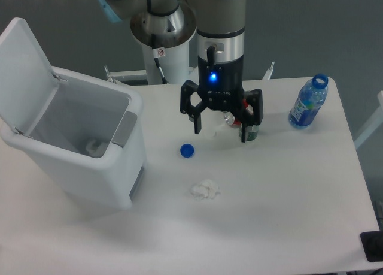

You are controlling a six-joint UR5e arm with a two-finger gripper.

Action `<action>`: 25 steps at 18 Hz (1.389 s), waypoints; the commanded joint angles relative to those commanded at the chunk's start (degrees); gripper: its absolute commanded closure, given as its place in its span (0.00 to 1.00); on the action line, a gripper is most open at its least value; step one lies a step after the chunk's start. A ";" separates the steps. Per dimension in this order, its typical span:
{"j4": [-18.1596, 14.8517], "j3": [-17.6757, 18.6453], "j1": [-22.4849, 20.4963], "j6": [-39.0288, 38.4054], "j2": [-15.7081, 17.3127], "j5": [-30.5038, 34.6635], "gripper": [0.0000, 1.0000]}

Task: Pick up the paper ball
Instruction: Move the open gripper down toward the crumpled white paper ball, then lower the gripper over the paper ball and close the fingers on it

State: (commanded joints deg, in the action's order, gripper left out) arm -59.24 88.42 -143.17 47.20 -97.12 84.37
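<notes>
Here the paper ball [204,190] lies loose on the white table [287,203], near the blue bottle cap [187,150]. Above and apart, the gripper [221,133] hangs with jaws spread wide, holding nothing. A lidded white bin [78,140] stands left; a blue bottle [309,102] right.

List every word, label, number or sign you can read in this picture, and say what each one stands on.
No text can be read here.
Gripper: faint lettering on its black body, too blurred to read.
Robot base: a small round red-and-white sign, too small to make out.
Water bottle: blue label, print too small to read.
Paper ball, blue cap, white bin: no markings visible.
</notes>
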 joint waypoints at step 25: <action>2.20 4.57 6.07 0.35 -14.06 10.11 0.00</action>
State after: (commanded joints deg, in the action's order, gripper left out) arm -57.04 92.99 -137.11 47.54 -111.17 94.48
